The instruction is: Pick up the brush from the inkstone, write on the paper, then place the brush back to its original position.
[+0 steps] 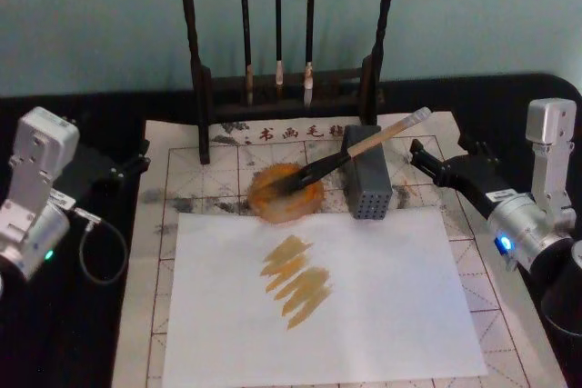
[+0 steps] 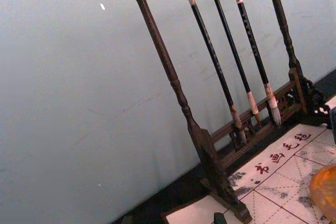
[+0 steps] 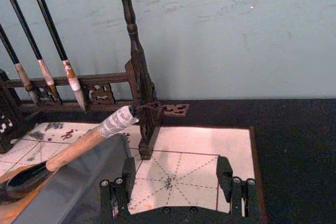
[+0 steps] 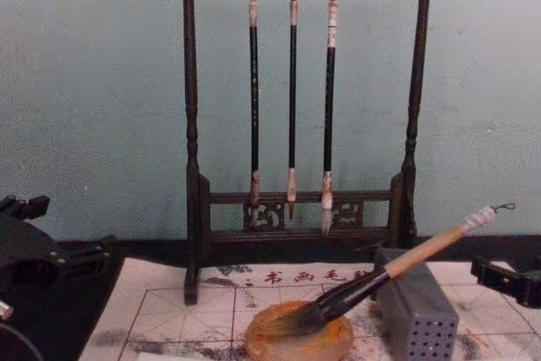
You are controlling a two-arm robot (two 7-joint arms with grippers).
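So the left gripper (image 1: 136, 163) sits off the left edge of the mat, well away from the work; its fingers are apart. It looks parked.

Next comes the rack (image 1: 286, 79) at the back, with three thin brushes (image 4: 292, 99) hanging tip down — likely so they dry and keep their shape. They are not part of this job.

In front lies the paper (image 1: 364, 315), a plain white sheet on top of the mat (image 1: 182, 179) with red grid lines. The sheet has a few slanted orange-brown strokes (image 1: 298, 281) on it, so the writing looks done.

Just past the sheet's far edge is the inkstone (image 1: 287, 197). The brush (image 1: 364, 145) rests with its dark hairs in the dish and its handle leaning up on the grey block (image 1: 367, 184) — that keeps the handle clean and easy to grab. It seems to be back in its spot.

Red Chinese words run along the mat's far edge; I read 书画毛, and the rest is hidden or too small.

The right gripper (image 3: 178, 177) is near the brush's wrapped end, not touching it. Its fingers are apart and hold nothing.
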